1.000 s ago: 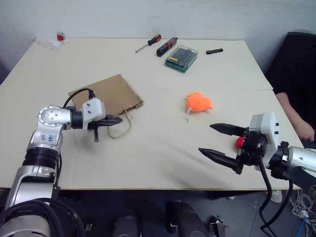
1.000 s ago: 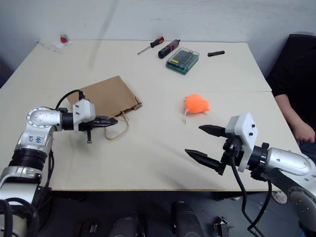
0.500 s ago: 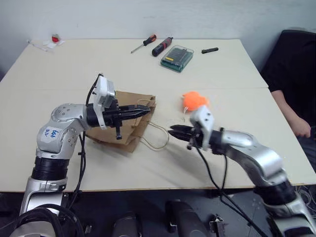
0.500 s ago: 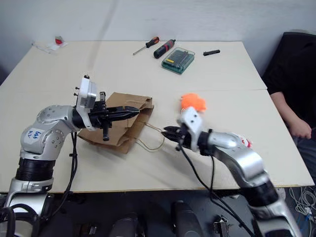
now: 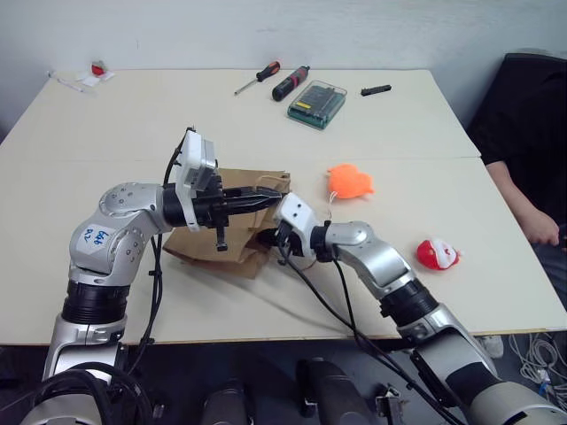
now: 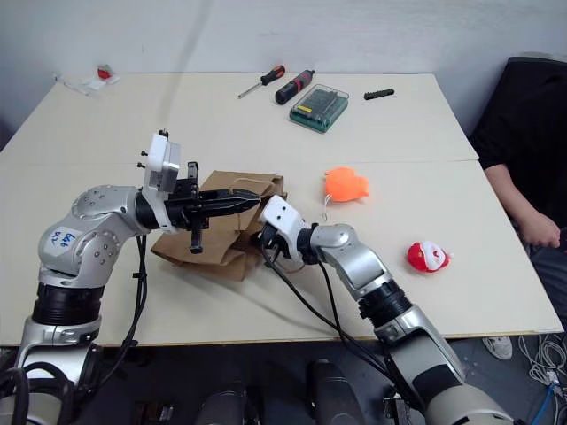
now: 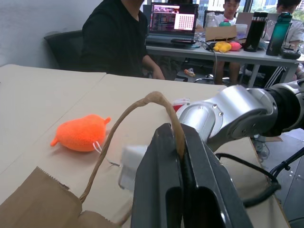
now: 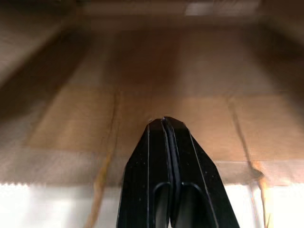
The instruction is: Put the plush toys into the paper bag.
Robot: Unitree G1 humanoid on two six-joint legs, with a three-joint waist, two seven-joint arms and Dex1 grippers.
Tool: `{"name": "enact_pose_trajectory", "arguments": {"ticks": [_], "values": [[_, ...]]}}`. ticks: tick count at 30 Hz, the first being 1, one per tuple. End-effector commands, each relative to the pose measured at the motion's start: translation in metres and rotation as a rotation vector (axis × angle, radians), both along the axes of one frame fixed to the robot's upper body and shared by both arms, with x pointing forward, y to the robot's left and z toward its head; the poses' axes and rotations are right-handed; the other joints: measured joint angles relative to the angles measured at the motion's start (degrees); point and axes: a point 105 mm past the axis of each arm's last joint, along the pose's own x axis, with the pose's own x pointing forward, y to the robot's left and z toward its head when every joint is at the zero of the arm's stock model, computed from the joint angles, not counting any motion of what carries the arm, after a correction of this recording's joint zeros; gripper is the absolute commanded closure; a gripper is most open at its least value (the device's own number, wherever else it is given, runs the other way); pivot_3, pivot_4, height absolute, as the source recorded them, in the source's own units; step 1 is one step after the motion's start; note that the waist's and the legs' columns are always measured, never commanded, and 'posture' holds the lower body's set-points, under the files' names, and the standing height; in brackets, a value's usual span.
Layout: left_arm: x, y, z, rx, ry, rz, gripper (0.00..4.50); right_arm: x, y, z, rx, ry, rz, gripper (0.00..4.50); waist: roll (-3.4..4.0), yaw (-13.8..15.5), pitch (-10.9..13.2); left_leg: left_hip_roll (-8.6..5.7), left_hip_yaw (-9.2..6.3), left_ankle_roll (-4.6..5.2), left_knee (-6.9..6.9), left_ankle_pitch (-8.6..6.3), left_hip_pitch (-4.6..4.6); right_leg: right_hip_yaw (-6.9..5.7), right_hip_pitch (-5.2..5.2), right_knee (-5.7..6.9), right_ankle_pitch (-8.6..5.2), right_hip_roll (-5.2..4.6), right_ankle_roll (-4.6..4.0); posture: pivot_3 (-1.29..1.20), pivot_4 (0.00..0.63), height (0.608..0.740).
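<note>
1. Left wrist view shows the left tool [image 7: 183, 147] clamped shut on a tan twisted-cord handle [image 7: 142, 107] of the paper bag [image 5: 232, 243], lifting one side of the bag's mouth off the bench [image 5: 133, 115].
2. Right tool [image 8: 164, 124] is fully closed with nothing between its fingers, its tip pushed inside the mouth of the bag against brown paper.
3. Risk, as judged: the creased bag hangs from a single cord, so a further pull could tear the handle free or drag the whole bag along the bench instead of opening it.
4. Risk, as judged: the closed right tool could poke through or crumple the paper wall, and the mouth may fall flat once that tool leaves.
5. Orange plush toy [image 5: 350, 181] lies on the bench just beyond the bag's mouth, near the right arm and apart from both tools.
6. Red and white plush toy [image 5: 437, 254] lies on the bench well to the right, far from either tool; neither toy is in the bag yet.
</note>
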Motion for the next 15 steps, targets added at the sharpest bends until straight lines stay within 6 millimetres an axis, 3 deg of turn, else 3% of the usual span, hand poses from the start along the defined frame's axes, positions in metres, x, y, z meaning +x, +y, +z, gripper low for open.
{"name": "enact_pose_trajectory", "arguments": {"ticks": [1, 7, 11, 15], "values": [[0.0, 0.011, 0.029, -0.093, -0.047, 0.041, 4.5, 0.006, -0.007, -0.017, -0.106, -0.044, -0.017, 4.48, 0.0, 0.0, 0.0, -0.01, 0.0, 0.0, 0.0, 0.0, 0.0, 0.01, 0.0, 0.01, 0.0, -0.01, 0.0, 0.0, 0.15, 0.74], [0.003, 0.044, 0.061, -0.269, 0.044, 0.125, 4.5, 0.0, -0.021, -0.037, -0.151, -0.002, -0.025, 4.48, 0.03, 0.0, 0.0, 0.01, -0.03, -0.04, 0.03, 0.02, 0.12, 0.02, 0.07, 0.09, 0.0, -0.02, 0.0, 0.0, 0.15, 0.74], [0.003, 0.057, 0.076, -0.355, 0.101, 0.14, 4.5, 0.0, -0.027, -0.036, -0.137, -0.001, -0.051, 4.48, -0.03, 0.4, -0.1, -0.03, -0.1, -0.03, 0.04, 0.02, 0.14, -0.05, 0.13, 0.09, 0.0, -0.1, 0.0, 0.0, 0.15, 0.74], [0.006, 0.057, 0.063, -0.284, 0.134, 0.172, 4.5, -0.005, -0.03, -0.029, -0.081, -0.01, -0.054, 4.48, -0.04, 0.2, -0.1, -0.06, -0.1, -0.03, 0.02, 0.02, 0.14, -0.06, 0.14, 0.08, 0.0, -0.12, 0.0, 0.0, 0.15, 0.74]]}}
